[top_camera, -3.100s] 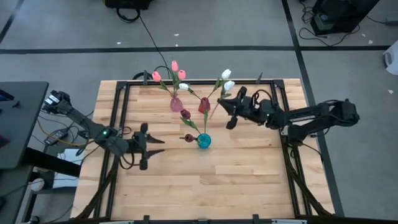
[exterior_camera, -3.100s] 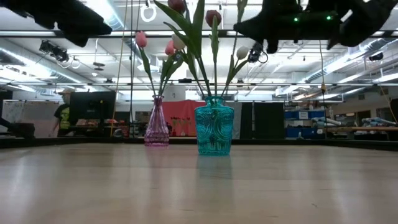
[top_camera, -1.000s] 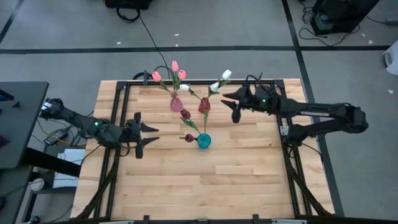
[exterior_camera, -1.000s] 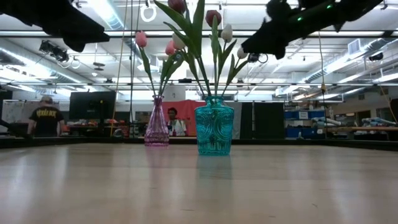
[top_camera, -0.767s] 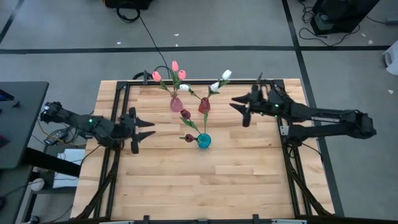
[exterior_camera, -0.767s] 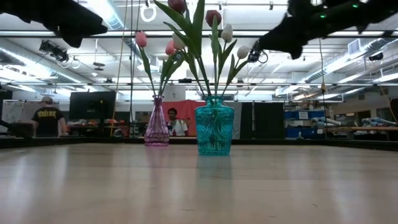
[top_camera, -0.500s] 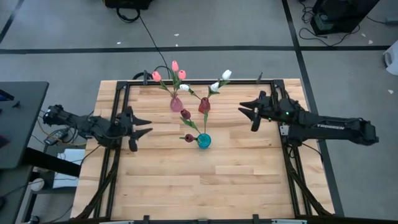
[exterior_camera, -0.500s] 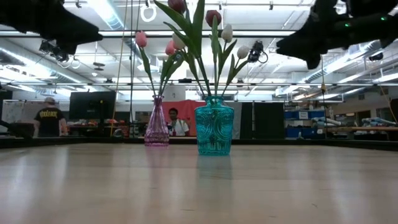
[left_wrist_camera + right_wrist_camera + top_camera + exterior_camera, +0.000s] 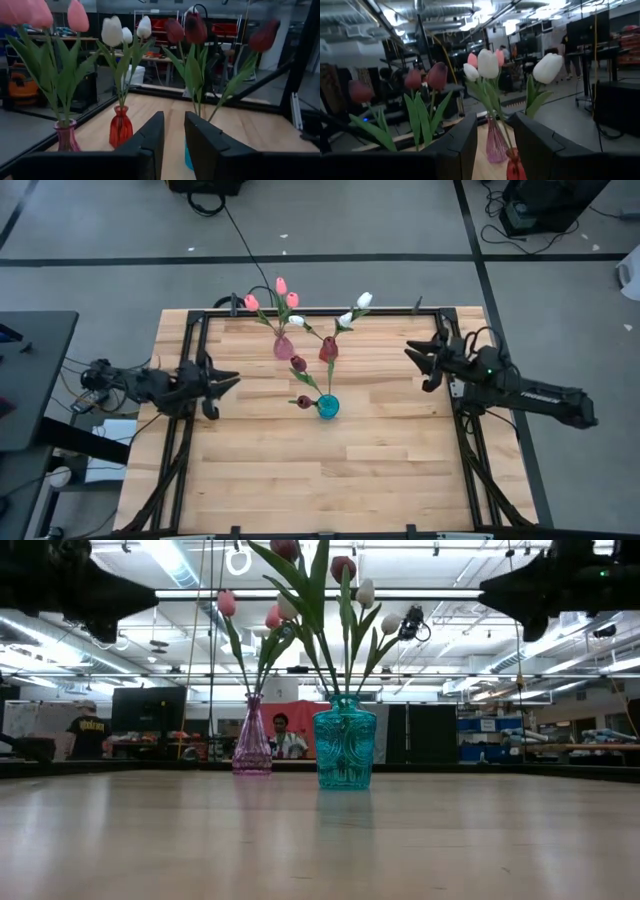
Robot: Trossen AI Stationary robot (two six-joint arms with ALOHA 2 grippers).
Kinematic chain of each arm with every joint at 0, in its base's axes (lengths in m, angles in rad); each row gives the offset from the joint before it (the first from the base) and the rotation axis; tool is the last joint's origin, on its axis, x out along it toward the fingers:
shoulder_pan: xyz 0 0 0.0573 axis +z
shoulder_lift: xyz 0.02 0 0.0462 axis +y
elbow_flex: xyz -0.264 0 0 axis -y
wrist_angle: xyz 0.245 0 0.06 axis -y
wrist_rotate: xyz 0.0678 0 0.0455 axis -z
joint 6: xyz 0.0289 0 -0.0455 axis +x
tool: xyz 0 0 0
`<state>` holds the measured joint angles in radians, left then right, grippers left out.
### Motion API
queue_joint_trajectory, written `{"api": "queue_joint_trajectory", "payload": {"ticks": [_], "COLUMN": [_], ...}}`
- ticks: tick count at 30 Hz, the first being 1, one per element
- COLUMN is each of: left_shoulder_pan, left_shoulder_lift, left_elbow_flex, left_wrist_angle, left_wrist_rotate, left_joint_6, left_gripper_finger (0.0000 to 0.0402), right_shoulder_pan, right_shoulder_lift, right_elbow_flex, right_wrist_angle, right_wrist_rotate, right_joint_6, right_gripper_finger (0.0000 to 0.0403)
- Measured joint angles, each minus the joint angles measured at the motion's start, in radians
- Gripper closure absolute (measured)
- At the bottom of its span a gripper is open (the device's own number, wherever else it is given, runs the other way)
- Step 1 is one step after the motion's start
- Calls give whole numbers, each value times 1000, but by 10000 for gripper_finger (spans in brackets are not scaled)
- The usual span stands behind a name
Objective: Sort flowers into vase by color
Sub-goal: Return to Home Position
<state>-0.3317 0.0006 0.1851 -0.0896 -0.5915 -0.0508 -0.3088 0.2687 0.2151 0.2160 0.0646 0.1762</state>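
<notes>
Plainly, pale wooden table under flowers; workshop beyond

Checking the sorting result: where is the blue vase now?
In the high view the blue vase stands near the middle of the table, just below the red vase, with the pink vase up-left of it.

We see pink tulips in a pink vase and white tulips in a red vase. Maroon tulips fill the teal vase, and the tabletop is pale wood.
</notes>
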Motion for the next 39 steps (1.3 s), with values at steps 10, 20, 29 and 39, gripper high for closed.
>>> {"api": "queue_joint_trajectory", "payload": {"ticks": [10,20,29,39], "left_shoulder_pan": [-2,-2,-2,-2], "left_shoulder_lift": [-1,0,3,6], "left_elbow_flex": [-144,-158,-157,-159], "left_wrist_angle": [150,80,55,123], "left_wrist_rotate": [196,386,511,489], "left_joint_6": [14,-11,22,15], "left_gripper_finger": [360,378,380,380], "right_shoulder_pan": [0,7,7,7], "right_shoulder_lift": [-195,-256,-256,-256], "right_elbow_flex": [-128,-209,-209,-209], "right_wrist_angle": [5,36,40,40], "right_wrist_rotate": [20,-38,45,39], "right_joint_6": [17,90,314,326], "right_gripper_finger": [264,264,264,264]}}
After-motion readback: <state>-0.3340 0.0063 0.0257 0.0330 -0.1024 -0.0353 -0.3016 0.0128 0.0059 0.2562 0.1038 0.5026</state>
